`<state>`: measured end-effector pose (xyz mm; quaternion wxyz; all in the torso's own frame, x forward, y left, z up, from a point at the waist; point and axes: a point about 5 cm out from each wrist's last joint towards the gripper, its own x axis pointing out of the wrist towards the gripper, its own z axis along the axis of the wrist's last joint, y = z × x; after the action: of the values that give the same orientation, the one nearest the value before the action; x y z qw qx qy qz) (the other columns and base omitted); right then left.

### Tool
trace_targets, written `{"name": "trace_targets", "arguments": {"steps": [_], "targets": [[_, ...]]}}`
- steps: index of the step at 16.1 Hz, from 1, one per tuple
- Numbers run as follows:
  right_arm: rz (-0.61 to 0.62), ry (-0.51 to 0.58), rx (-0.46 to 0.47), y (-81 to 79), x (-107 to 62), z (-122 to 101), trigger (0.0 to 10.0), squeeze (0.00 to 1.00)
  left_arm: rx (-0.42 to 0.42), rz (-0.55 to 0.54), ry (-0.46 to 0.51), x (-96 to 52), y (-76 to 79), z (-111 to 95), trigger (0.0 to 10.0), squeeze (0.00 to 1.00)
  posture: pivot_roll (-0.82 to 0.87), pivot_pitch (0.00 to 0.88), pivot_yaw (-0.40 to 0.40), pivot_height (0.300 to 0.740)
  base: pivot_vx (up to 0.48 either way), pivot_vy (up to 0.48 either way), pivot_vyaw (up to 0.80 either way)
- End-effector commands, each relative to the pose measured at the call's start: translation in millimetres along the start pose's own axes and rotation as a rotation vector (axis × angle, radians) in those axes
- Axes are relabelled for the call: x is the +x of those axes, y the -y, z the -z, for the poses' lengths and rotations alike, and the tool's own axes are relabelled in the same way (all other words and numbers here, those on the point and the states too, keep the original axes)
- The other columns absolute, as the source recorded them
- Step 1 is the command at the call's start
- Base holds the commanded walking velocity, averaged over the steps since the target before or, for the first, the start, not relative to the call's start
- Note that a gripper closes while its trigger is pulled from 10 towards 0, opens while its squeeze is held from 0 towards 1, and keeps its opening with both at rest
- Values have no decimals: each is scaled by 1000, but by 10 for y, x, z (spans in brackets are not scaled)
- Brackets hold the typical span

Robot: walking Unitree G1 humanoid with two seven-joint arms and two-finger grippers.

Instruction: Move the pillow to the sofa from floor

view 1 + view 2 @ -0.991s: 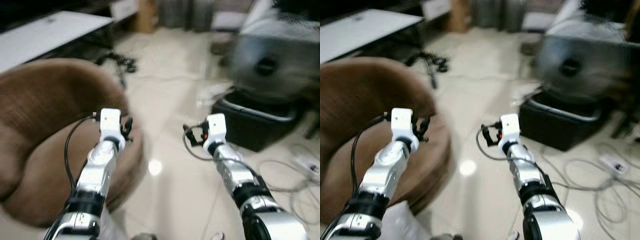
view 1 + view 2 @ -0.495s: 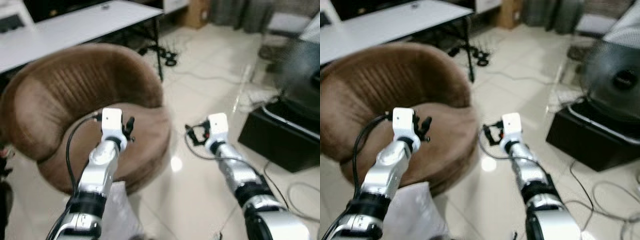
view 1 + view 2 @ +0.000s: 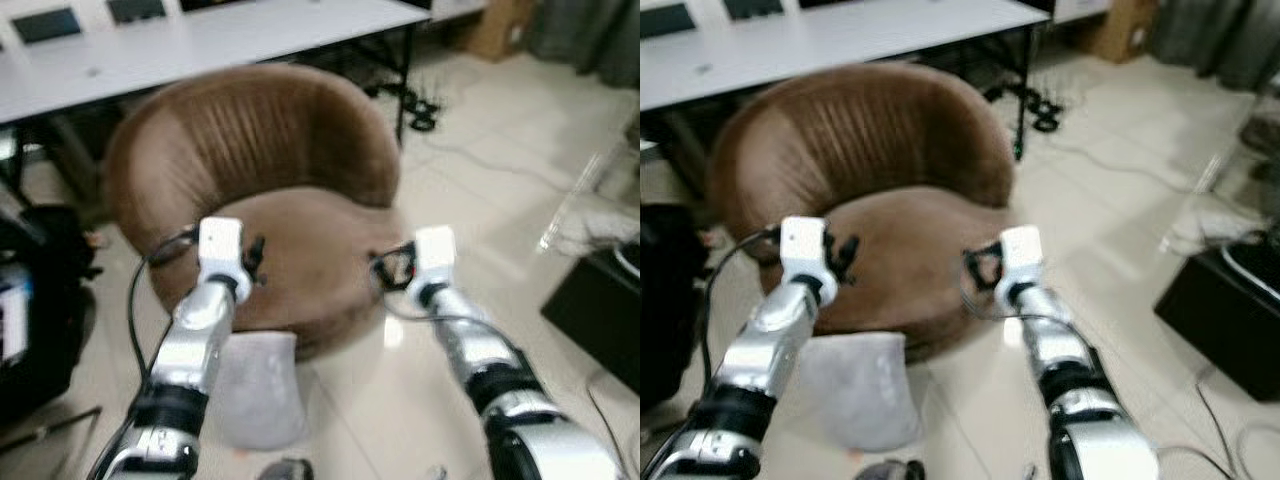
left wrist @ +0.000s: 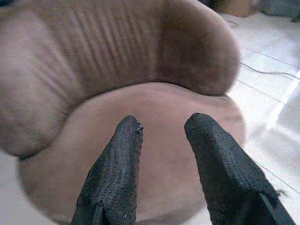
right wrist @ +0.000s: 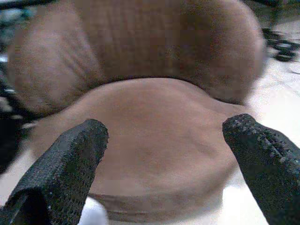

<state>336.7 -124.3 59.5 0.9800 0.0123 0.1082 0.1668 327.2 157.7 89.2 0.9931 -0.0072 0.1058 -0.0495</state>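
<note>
A round brown sofa (image 3: 890,190) sits ahead of me, its curved back toward a long white table (image 3: 840,30) at the far side. A grey pillow (image 3: 855,385) lies on the pale tiled floor (image 3: 1110,210), touching the sofa's near edge. My left arm (image 3: 765,340) reaches over the pillow, my right arm (image 3: 1040,330) just right of it. A black box (image 3: 1225,315) stands at far right.
</note>
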Motion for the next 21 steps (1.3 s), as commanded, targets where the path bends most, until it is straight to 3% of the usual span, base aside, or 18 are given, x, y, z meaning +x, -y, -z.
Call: {"name": "trace_targets", "arguments": {"steps": [1, 11, 18, 19, 20, 21], "targets": [[4, 0, -15, 37, 0, -28, 10000, 20, 6, 6, 10, 5, 18, -40, 10000, 0, -109, 0, 81, 740, 0, 0, 681], [20, -11, 4, 35, -3, -1, 10000, 4, 21, 6, 7, -10, 4, -34, 10000, 0, -103, 0, 80, 740, 0, 0, 676], [80, -61, 2, 116, -12, 43, 10000, 0, 26, -13, 19, -3, -29, -54, 10000, 0, -104, 0, 80, 740, 0, 0, 0], [71, -70, -18, 96, -4, 46, 10000, 816, 27, -11, 21, -2, -23, -59, 10000, 0, -104, 0, 80, 740, 0, 0, 0], [52, -55, -9, 53, 4, 37, 10000, 1000, 25, -12, 18, -3, -20, -54, 10000, 0, -103, 0, 80, 740, 0, 0, 0], [55, -54, -7, 51, 5, 37, 10000, 1000, 28, -14, 15, -3, -21, -46, 10000, 0, -103, 0, 80, 740, 0, 0, 0]]}}
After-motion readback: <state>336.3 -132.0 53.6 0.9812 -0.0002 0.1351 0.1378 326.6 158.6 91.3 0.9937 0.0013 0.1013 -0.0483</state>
